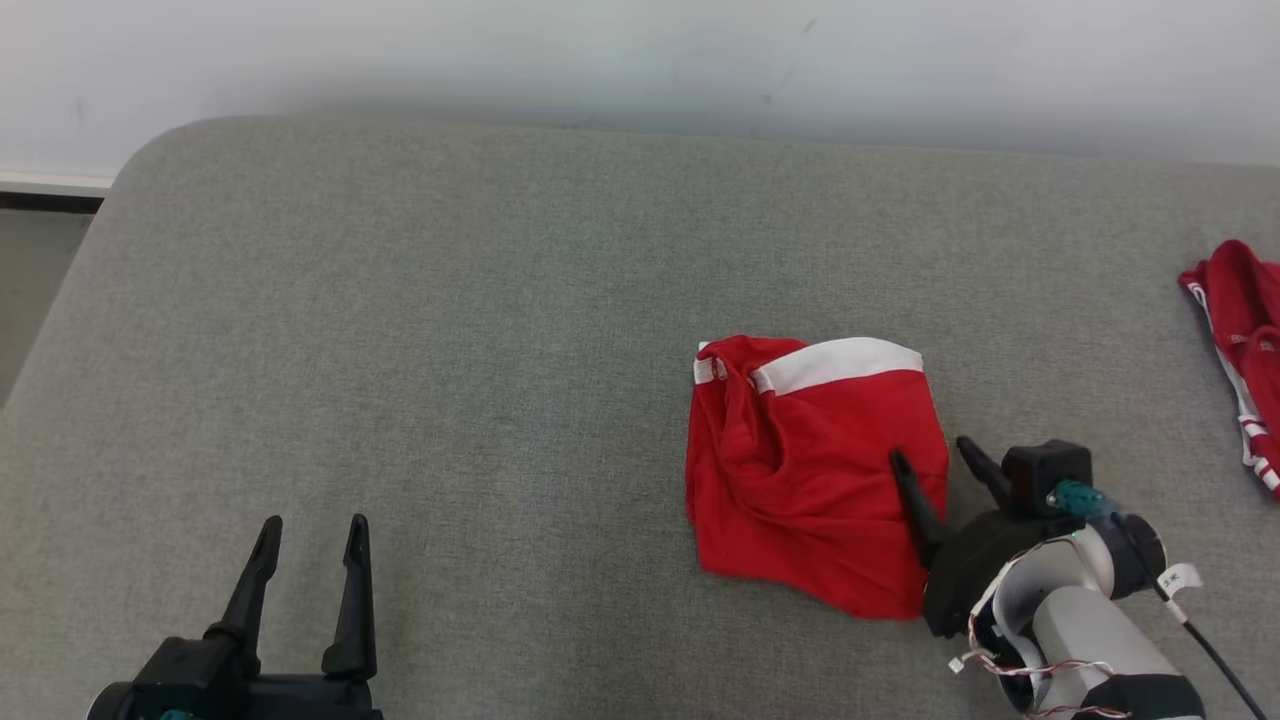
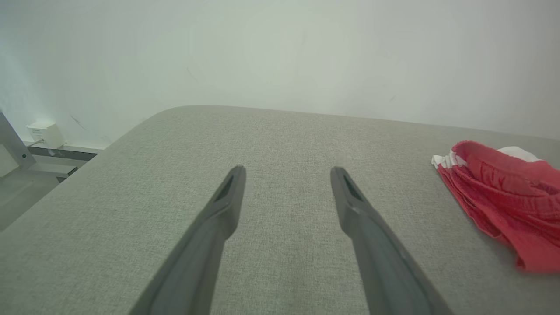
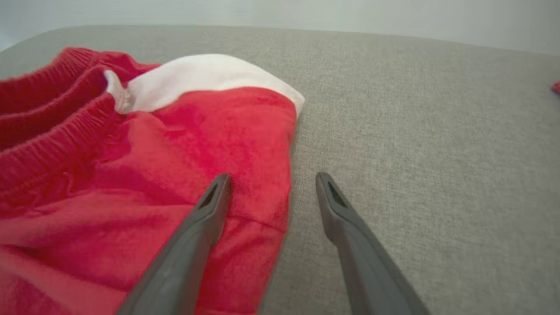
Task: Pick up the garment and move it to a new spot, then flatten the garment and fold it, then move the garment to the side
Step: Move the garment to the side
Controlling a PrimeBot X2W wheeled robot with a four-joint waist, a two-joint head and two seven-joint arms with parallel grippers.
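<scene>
Loosely folded garment on grey pad, right gripper spread astride edge

Grey fabric surface against a white wall.

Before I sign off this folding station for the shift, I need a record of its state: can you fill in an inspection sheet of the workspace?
Surface: grey fabric-covered table, no stains seen.
Job's things: red garment with a white band, lying rumpled right of centre.
Clutter: second red garment at the table's right edge, partly out of frame.
Grippers: left gripper open over bare table, near left; right gripper open, straddling the red garment's right edge, holding nothing.
Cables: black cable and thin loose wires at the right forearm.
Surroundings: pale wall behind; small white box at its base.
</scene>
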